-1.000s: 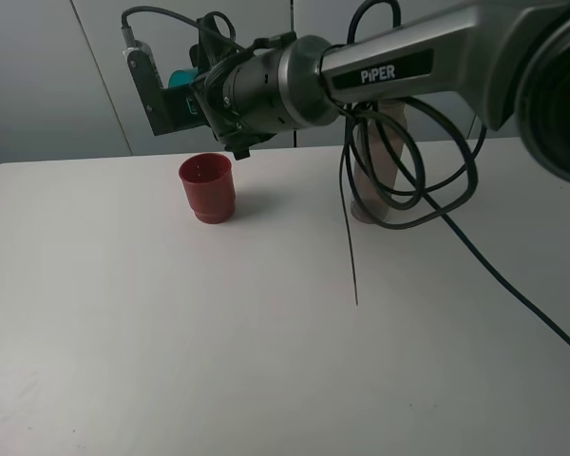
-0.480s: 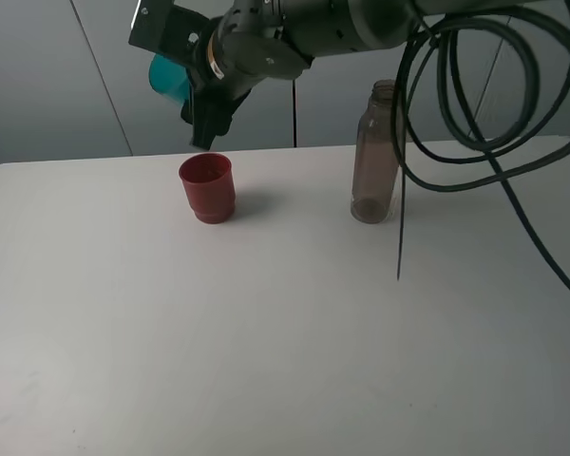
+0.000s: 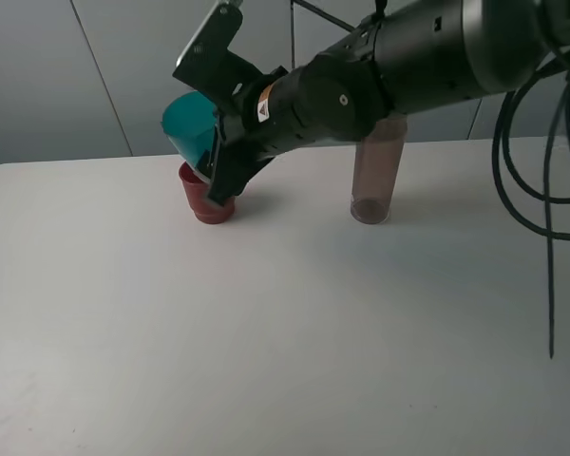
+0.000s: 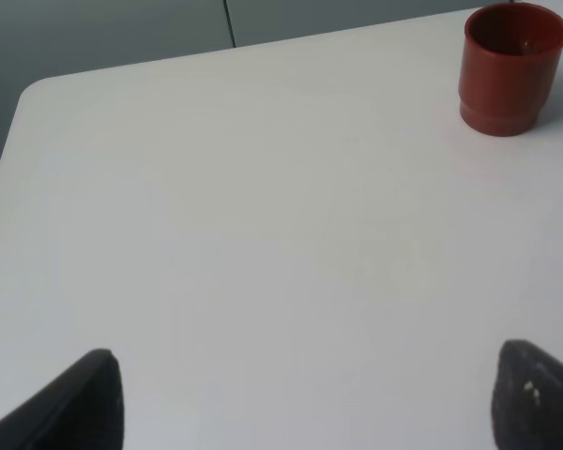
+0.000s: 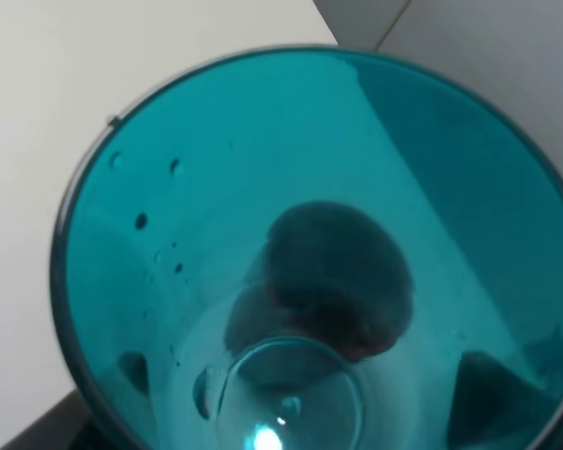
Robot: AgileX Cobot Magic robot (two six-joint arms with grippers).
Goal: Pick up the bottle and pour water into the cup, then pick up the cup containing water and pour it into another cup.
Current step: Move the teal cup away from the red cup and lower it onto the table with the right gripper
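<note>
My right gripper (image 3: 207, 122) reaches across to the back left and is shut on the teal cup (image 3: 187, 128). It holds the cup tilted, mouth up and to the left, directly above the red cup (image 3: 203, 203), which stands upright on the table. The right wrist view looks straight into the teal cup (image 5: 310, 244), with droplets on its wall and a dark reddish shape showing through its base. The smoky bottle (image 3: 373, 182) stands upright behind the right arm, its neck hidden. My left gripper (image 4: 310, 403) is open and empty, low over bare table, with the red cup (image 4: 511, 66) ahead of it.
The white table (image 3: 266, 332) extends to its rounded far-left corner (image 4: 38, 94). The right arm's black cables (image 3: 551, 275) hang over the right side of the table. A grey wall stands behind the table.
The right arm has moved mostly level and rolled, bringing the teal cup from close by to just over the red cup. The bottle and red cup have not moved.
</note>
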